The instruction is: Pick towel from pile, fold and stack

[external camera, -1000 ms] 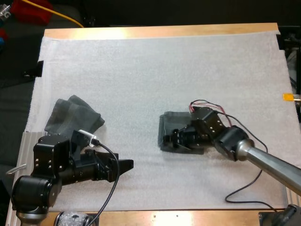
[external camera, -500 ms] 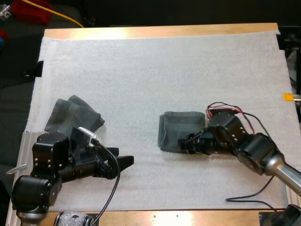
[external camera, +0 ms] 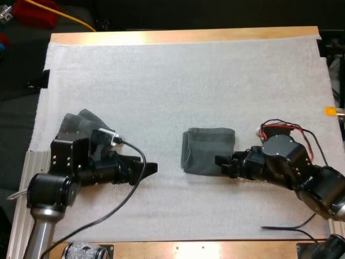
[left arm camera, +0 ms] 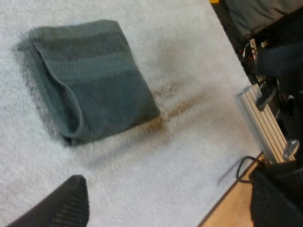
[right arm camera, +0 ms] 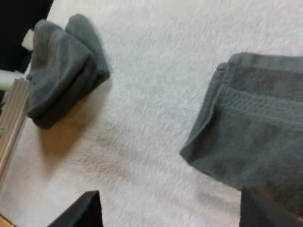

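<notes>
The folded towel (external camera: 207, 150) lies flat on the white mat (external camera: 188, 81), a bit right of centre in the high view, with its folded edge on the side facing the left arm. The crumpled towel (external camera: 80, 125) sits at the mat's left side, well apart from the folded one and partly hidden behind the left arm.

The left gripper (external camera: 151, 168) hangs high over bare mat between the two towels and points toward the folded towel. In the left wrist view its fingers (left arm camera: 66, 203) stand wide apart with nothing between them, so it is released and holds nothing. The folded towel is ahead of it and not touching.

The right gripper (external camera: 221, 165) hangs high above the folded towel's near right corner. In the right wrist view its fingers (right arm camera: 83, 210) are spread apart and empty, one over bare mat and the other over the folded towel's edge. That finger does not touch the cloth. The crumpled towel shows farther off by the mat's edge. The wooden table (external camera: 188, 36) shows past the mat's far side.
</notes>
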Robot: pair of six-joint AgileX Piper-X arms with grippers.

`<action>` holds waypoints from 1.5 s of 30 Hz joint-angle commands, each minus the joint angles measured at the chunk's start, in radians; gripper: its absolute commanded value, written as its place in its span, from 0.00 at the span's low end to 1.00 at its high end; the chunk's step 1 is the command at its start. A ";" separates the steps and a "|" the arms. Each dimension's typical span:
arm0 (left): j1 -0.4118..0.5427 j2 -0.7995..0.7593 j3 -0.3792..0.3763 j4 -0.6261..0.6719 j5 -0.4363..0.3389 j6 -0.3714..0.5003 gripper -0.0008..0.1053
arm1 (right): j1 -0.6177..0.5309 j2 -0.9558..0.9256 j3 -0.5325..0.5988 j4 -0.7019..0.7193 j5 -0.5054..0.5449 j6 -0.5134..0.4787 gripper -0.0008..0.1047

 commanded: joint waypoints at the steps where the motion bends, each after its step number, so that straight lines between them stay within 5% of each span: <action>1: -0.007 0.016 -0.003 -0.031 0.001 0.004 0.69 | 0.000 -0.011 -0.003 0.016 0.008 -0.013 0.57; 13: -0.021 0.234 -0.003 -0.161 0.001 -0.039 0.69 | 0.000 -0.014 -0.003 0.025 0.014 -0.013 0.57; 20: -0.164 0.351 -0.003 -0.296 -0.118 -0.137 0.69 | 0.000 -0.014 -0.003 0.025 0.024 -0.013 0.57; 26: -0.235 0.441 -0.003 -0.435 -0.137 -0.250 0.69 | 0.000 -0.014 -0.003 0.025 0.024 -0.013 0.57; 45: -0.263 0.690 -0.003 -0.664 -0.150 -0.404 0.69 | 0.000 -0.014 -0.003 0.025 0.024 -0.013 0.57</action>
